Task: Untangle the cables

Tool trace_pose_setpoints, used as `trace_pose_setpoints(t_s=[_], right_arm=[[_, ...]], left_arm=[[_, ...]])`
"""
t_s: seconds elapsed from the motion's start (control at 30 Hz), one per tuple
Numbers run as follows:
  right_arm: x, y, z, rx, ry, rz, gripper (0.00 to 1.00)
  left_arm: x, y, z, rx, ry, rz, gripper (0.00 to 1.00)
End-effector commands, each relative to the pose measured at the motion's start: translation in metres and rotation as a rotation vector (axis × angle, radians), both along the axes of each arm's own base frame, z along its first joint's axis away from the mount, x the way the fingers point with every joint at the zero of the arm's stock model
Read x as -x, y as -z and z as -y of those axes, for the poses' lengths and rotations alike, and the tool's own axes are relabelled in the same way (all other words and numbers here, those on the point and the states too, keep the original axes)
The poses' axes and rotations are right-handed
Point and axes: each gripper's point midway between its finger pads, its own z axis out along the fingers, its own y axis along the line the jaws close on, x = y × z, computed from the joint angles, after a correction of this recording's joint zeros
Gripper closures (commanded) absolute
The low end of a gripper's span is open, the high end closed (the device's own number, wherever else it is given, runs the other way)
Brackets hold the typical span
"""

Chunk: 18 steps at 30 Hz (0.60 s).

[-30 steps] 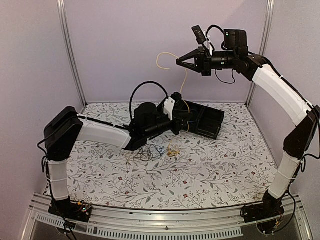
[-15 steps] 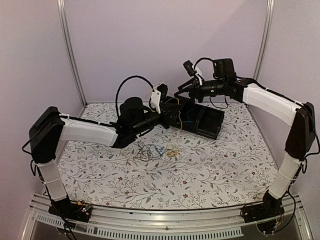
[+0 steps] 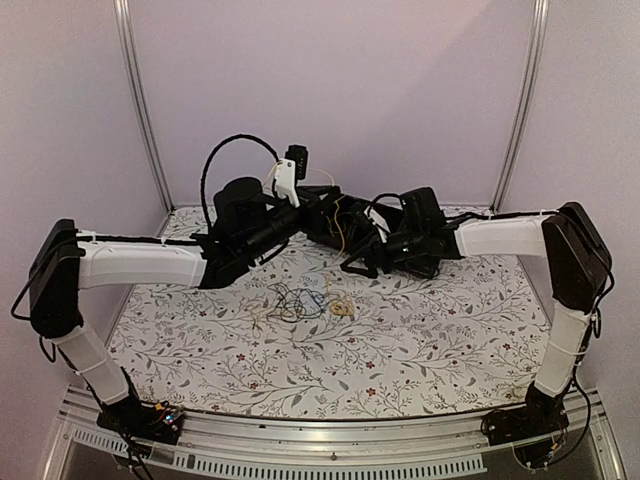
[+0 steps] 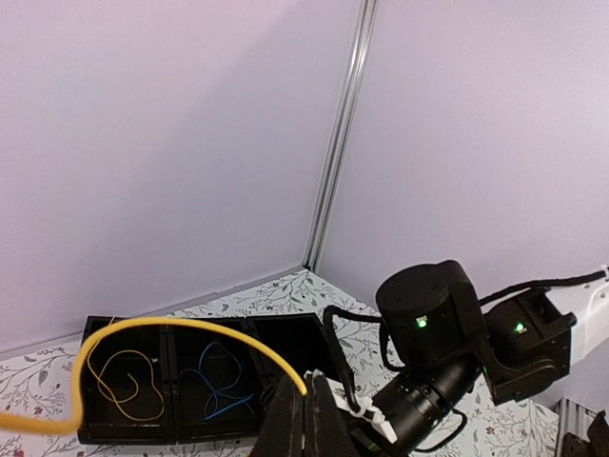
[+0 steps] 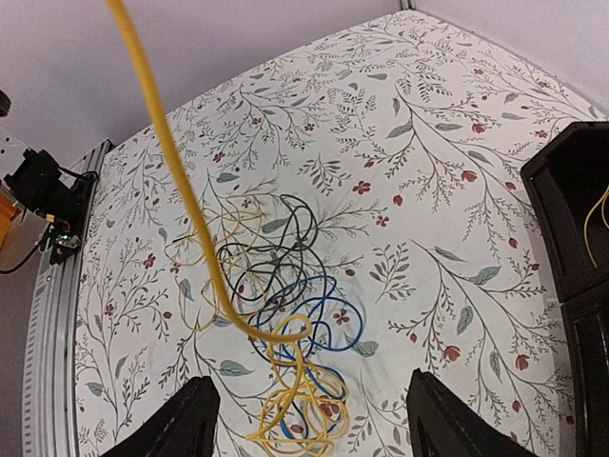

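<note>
The cables [image 5: 285, 314] lie in a tangle of yellow, black and blue loops on the flowered table [image 3: 305, 300]. One yellow cable [image 5: 162, 143] rises out of the tangle toward the top of the right wrist view. In the left wrist view that yellow cable [image 4: 171, 328] arcs left from my left gripper [image 4: 306, 398], which is shut on its end. My left gripper [image 3: 335, 213] hangs high in front of the black tray. My right gripper [image 5: 309, 386] stands open just above the tangle, nothing between its fingers [image 5: 190, 419]. It sits low at mid-table [image 3: 358, 262].
The black tray [image 4: 190, 326] stands at the back with one yellow wire [image 4: 124, 381] and one blue wire [image 4: 219, 381] in separate compartments. Its corner [image 5: 571, 190] shows at the right wrist view's right edge. The right arm's wrist [image 4: 428, 319] is close to my left gripper.
My right gripper opened, let go of the yellow cable and dropped from high up to just above the tangle. My left gripper shut on the yellow cable and lifted back-left.
</note>
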Motion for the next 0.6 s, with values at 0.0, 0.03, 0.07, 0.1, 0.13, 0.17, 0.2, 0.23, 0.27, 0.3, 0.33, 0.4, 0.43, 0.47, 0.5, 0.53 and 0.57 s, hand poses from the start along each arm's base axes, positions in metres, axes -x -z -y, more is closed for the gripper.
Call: trace_pose_setpoints(t_s=[0.0, 0.03, 0.07, 0.1, 0.13, 0.17, 0.2, 0.23, 0.27, 0.3, 0.33, 0.4, 0.43, 0.47, 0.5, 0.53, 0.57], right_arm=[[0.011, 0.010, -0.011, -0.036, -0.046, -0.011, 0.27], [0.014, 0.012, -0.016, -0.029, -0.056, -0.008, 0.27], [0.017, 0.015, -0.022, -0.023, -0.072, -0.006, 0.26], [0.019, 0.016, -0.027, -0.018, -0.087, 0.001, 0.26], [0.020, 0.022, -0.035, -0.010, -0.102, -0.004, 0.26], [0.021, 0.023, -0.042, -0.008, -0.115, -0.001, 0.25], [0.022, 0.028, -0.048, -0.004, -0.125, -0.004, 0.25], [0.022, 0.035, -0.055, 0.001, -0.132, -0.014, 0.24], [0.022, 0.035, -0.061, -0.005, -0.138, -0.021, 0.24], [0.021, 0.041, -0.066, -0.006, -0.143, -0.038, 0.24], [0.022, 0.043, -0.071, -0.016, -0.147, -0.062, 0.24], [0.023, 0.056, -0.080, -0.017, -0.150, -0.113, 0.26], [0.023, 0.065, -0.083, -0.014, -0.147, -0.145, 0.29], [0.025, 0.074, -0.087, -0.010, -0.153, -0.175, 0.34], [0.027, 0.079, -0.090, -0.015, -0.160, -0.202, 0.41], [0.029, 0.087, -0.092, -0.011, -0.164, -0.228, 0.47], [0.031, 0.093, -0.094, -0.008, -0.159, -0.258, 0.54]], left_arm=[[-0.004, 0.002, -0.018, -0.009, -0.061, -0.030, 1.00], [-0.003, 0.001, -0.019, -0.010, -0.059, -0.031, 1.00], [-0.002, 0.001, -0.019, -0.009, -0.057, -0.033, 1.00], [-0.002, 0.000, -0.019, -0.007, -0.054, -0.033, 1.00], [-0.001, -0.001, -0.019, -0.006, -0.052, -0.032, 1.00], [-0.001, -0.003, -0.019, -0.003, -0.052, -0.031, 1.00], [0.000, -0.003, -0.019, -0.003, -0.050, -0.032, 1.00], [0.000, -0.003, -0.019, -0.003, -0.050, -0.032, 1.00], [0.001, -0.005, -0.020, -0.001, -0.050, -0.030, 1.00], [0.001, -0.006, -0.021, 0.000, -0.052, -0.029, 1.00], [0.002, -0.009, -0.022, 0.004, -0.054, -0.027, 1.00], [0.004, -0.017, -0.024, 0.009, -0.053, -0.022, 1.00], [0.005, -0.023, -0.025, 0.014, -0.051, -0.016, 1.00], [0.006, -0.030, -0.024, 0.018, -0.045, -0.010, 1.00], [0.008, -0.040, -0.025, 0.026, -0.040, 0.000, 1.00], [0.012, -0.052, -0.025, 0.038, -0.034, 0.014, 1.00], [0.016, -0.064, -0.025, 0.050, -0.028, 0.029, 1.00]])
